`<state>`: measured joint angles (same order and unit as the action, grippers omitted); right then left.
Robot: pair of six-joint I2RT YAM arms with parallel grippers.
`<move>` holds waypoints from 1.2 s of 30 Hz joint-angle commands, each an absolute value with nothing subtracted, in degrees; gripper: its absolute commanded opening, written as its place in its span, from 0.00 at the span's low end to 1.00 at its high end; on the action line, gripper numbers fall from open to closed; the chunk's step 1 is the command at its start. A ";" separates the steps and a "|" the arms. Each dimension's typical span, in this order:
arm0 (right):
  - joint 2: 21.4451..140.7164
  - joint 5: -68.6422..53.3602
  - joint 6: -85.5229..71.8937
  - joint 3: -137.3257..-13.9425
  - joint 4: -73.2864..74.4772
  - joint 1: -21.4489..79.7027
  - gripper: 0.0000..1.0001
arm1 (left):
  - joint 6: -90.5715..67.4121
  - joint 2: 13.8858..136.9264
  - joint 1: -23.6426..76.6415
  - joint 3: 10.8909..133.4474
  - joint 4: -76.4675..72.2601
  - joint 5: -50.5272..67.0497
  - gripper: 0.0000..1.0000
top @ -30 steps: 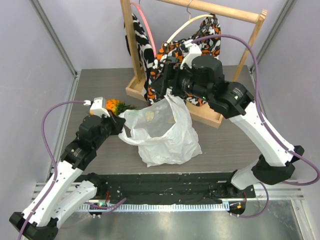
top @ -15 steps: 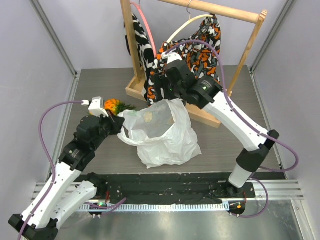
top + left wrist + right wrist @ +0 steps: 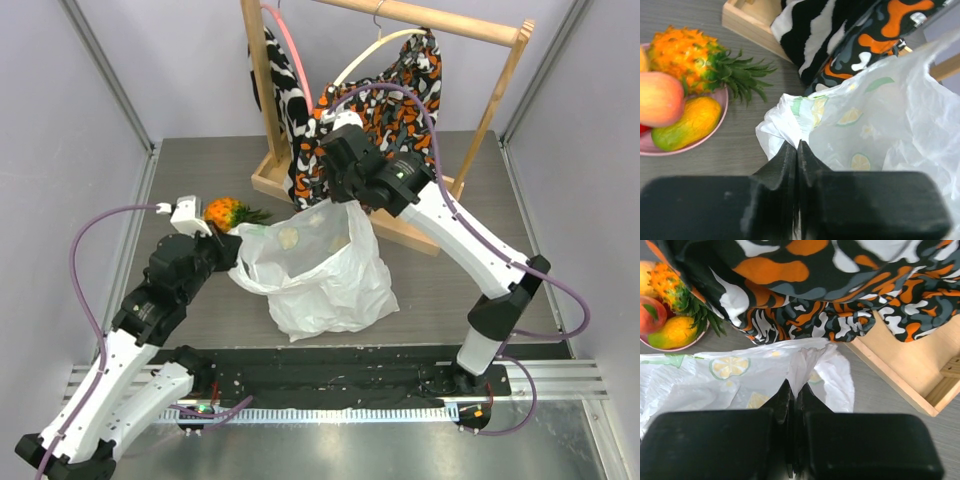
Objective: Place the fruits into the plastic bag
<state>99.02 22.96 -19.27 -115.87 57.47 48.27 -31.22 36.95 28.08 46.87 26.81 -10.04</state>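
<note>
I've got the left gripper (image 3: 796, 146) and right gripper (image 3: 791, 388) jaws pinched shut on opposite rims of the plastic bag (image 3: 322, 285), and the fruits (image 3: 687, 122) sit on their plate (image 3: 724, 107) just left of it, closest to the left gripper.

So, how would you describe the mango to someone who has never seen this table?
Find the wooden rack with the patterned cloth at the back of the table. Left of its base in the top view lies a round pink plate of fruits. The mango lies at the plate's edge, beside the peach and the pineapple; it is the only smooth, elongated, yellow-green one.
</note>
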 commanded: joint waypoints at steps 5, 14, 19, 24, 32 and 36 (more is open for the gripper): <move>87.55 30.84 -24.08 -110.23 53.17 48.25 0.01 | -31.82 37.00 28.12 50.88 31.02 -16.70 0.89; 86.40 36.47 -27.16 -108.72 53.35 48.25 0.01 | -28.13 34.37 28.12 54.05 28.13 -9.33 1.00; 86.22 36.21 -27.60 -107.93 53.35 48.34 0.01 | -30.49 34.80 28.12 57.74 28.48 -7.72 1.00; 85.34 36.30 -27.77 -107.14 53.35 48.25 0.01 | -31.55 40.06 28.04 63.97 30.84 -13.96 1.00; 84.55 36.56 -28.56 -105.29 53.18 48.34 0.01 | -29.35 55.10 17.08 78.13 33.32 -6.27 1.00; 84.03 36.22 -28.21 -105.21 52.30 48.25 0.01 | -34.63 59.84 3.35 76.73 30.85 2.49 1.00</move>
